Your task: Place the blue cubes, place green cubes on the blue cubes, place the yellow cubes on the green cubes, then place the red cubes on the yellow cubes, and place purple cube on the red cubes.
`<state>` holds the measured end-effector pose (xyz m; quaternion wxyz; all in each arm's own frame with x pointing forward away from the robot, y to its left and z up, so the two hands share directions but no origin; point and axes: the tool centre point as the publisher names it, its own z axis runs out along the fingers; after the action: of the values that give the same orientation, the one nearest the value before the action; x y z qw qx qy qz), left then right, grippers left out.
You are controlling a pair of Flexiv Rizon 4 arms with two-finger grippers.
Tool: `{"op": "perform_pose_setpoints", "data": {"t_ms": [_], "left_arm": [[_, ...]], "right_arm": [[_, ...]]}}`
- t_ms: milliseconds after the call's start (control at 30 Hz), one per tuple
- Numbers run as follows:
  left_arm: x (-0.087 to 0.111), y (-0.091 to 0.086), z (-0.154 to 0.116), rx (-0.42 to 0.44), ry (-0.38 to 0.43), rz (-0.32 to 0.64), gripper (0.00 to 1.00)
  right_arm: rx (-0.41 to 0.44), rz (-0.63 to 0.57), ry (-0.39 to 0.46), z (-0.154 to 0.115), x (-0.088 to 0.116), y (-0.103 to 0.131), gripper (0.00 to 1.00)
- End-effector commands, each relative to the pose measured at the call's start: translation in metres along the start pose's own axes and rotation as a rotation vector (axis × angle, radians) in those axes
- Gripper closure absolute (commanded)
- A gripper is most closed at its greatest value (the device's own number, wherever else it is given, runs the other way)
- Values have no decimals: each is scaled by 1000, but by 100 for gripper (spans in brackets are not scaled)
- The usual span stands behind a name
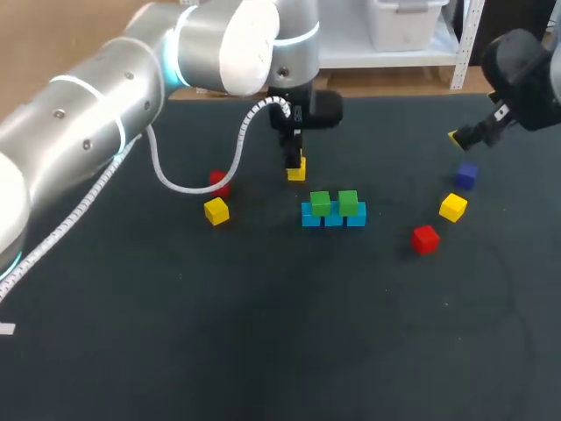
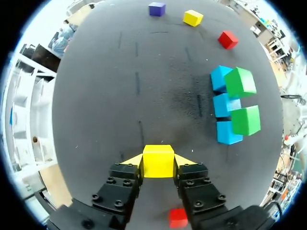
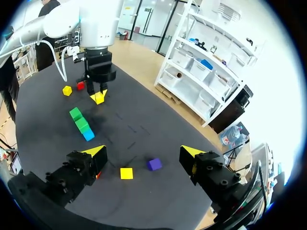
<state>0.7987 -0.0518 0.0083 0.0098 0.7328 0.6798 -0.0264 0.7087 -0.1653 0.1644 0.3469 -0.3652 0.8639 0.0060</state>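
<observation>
Three blue cubes (image 1: 333,216) lie in a row mid-table, with two green cubes (image 1: 320,203) (image 1: 348,203) stacked on them. Just behind the row, my left gripper (image 1: 294,165) points down with its fingers against both sides of a yellow cube (image 1: 297,170) held just above the table; the left wrist view shows this cube (image 2: 158,160) pressed between the yellow tips. The right gripper (image 1: 458,138) hangs open and empty over the far right, above the purple cube (image 1: 465,174). In its wrist view the purple cube (image 3: 154,164) and a yellow cube (image 3: 126,173) lie between its spread fingers.
Loose cubes lie around the stack: a yellow one (image 1: 216,210) and a red one (image 1: 219,180) to the left, a yellow one (image 1: 453,207) and a red one (image 1: 425,239) to the right. The table's front half is dark bare mat (image 1: 280,351).
</observation>
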Motion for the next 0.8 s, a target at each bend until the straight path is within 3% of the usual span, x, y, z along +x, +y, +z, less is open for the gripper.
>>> {"op": "perform_pose_setpoints", "data": {"t_ms": [33,267,533,800], "left_arm": [[5,-21,-23,-81,22,-15,100],[-3,-38,-54,-85,75,-114,100],[-21,-62,-83,-97,-20,-206,100],[-32,-87,-87,-111,-26,-205,100]], "right_arm": [[124,2,-9,0,3,3,0],[124,2,-9,0,3,3,0],[124,2,-9,0,3,3,0],[124,2,-9,0,3,3,0]]}}
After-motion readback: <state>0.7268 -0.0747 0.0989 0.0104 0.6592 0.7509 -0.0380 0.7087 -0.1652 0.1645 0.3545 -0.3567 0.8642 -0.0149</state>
